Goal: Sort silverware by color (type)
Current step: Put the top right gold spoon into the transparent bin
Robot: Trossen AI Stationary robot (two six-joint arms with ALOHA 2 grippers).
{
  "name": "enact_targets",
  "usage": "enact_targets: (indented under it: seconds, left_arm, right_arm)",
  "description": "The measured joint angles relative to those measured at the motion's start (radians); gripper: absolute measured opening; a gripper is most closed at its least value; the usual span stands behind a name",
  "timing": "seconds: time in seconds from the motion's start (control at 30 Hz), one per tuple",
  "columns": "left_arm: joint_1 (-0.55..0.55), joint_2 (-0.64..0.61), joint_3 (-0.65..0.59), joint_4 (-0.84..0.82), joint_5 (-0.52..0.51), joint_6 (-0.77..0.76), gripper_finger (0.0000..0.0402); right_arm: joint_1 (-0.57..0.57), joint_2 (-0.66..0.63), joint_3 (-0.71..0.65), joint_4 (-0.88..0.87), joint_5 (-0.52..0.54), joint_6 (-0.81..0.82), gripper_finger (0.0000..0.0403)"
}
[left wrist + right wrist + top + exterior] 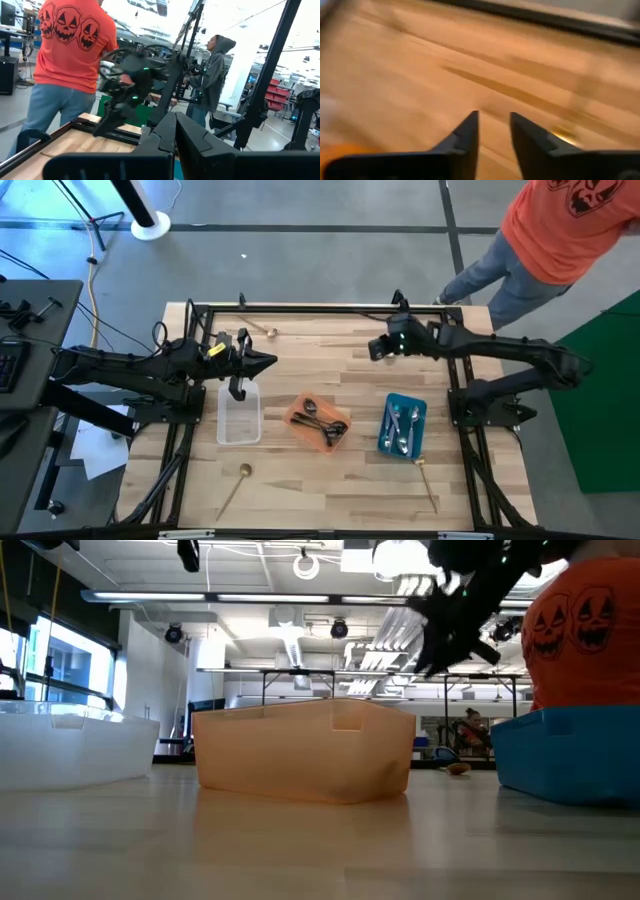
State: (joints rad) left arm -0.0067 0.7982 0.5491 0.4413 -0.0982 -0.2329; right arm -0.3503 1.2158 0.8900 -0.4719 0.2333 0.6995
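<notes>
Dark spoons (322,423) lie in the orange tray (296,416) and silver spoons (402,430) in the blue tray (388,442). Gold spoons lie on the wood: two toward the far edge, one (240,473) near left, one (424,471) near right. My left gripper (268,362) hangs shut above the clear tray's (238,415) far end, fingertips together (175,120). My right gripper (378,350) hovers near a gold spoon at the far middle, tilted down, with a narrow gap between its fingers (494,122) and nothing in it.
A person in an orange shirt (570,220) stands beyond the far right corner. A black frame (320,308) runs along the table's far edge and down both sides. Gold spoons lie between the trays and the far rail. In the low view the trays (300,755) stand side by side.
</notes>
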Motion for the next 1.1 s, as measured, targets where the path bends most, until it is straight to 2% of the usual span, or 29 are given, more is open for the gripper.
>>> enact_targets:
  seconds: [0.2,0.3,0.37,0.6,0.93,1.1]
  left_arm:
    - [0.0,0.0,0.0,0.006,-0.003,0.0,0.0]
    - [0.0,0.0,0.0,0.006,-0.004,0.0,0.0]
    - [0.0,0.0,0.0,0.006,-0.004,0.0,0.0]
    - [0.0,0.0,0.0,0.006,-0.003,-0.002,0.0]
    - [0.0,0.0,0.0,0.006,-0.013,-0.002,0.0]
    - [0.0,0.0,0.0,0.006,-0.013,-0.003,0.0]
  right_arm:
    - [-0.178,0.136,0.007,-0.204,-0.019,0.105,0.0187]
    - [-0.243,0.222,0.007,-0.186,-0.038,0.063,0.0224]
    - [-0.269,0.271,0.007,-0.142,-0.052,0.061,0.0234]
    - [-0.312,0.417,0.006,-0.092,-0.076,0.106,0.0218]
    - [-0.336,0.494,0.007,-0.04,-0.052,0.112,0.0141]
    - [-0.336,0.527,0.01,-0.036,-0.058,0.11,0.0115]
